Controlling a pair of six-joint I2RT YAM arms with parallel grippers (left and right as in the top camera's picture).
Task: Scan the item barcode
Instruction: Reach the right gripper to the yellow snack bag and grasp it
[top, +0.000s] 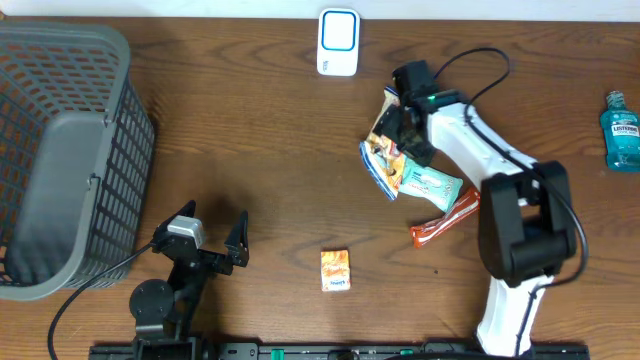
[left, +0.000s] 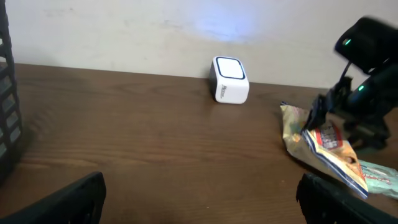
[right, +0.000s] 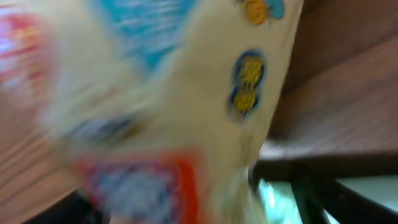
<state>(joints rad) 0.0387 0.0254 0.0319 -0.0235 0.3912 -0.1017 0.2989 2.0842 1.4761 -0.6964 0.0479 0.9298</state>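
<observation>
Dark wood table (top: 270, 150) against a pale wall, with the white scanner (top: 338, 42) standing at its far edge. The snack packet (top: 385, 168) lies just right of the scanner, atop a small heap with a teal packet (top: 440, 185) and an orange bar (top: 445, 222). The right hand (top: 403, 125) is at the packet's middle. From the left wrist view the upper end looks raised off the table, but the right wrist view is all blur, so I cannot tell whether the hand has pinched the packet or merely brackets it. To do this step well, it should grip the top seam firmly, lift the packet clear of the heap, and turn the barcode side squarely toward the scanner's face. The left hand (top: 200, 243) rests near the front edge, spread wide and empty.
</observation>
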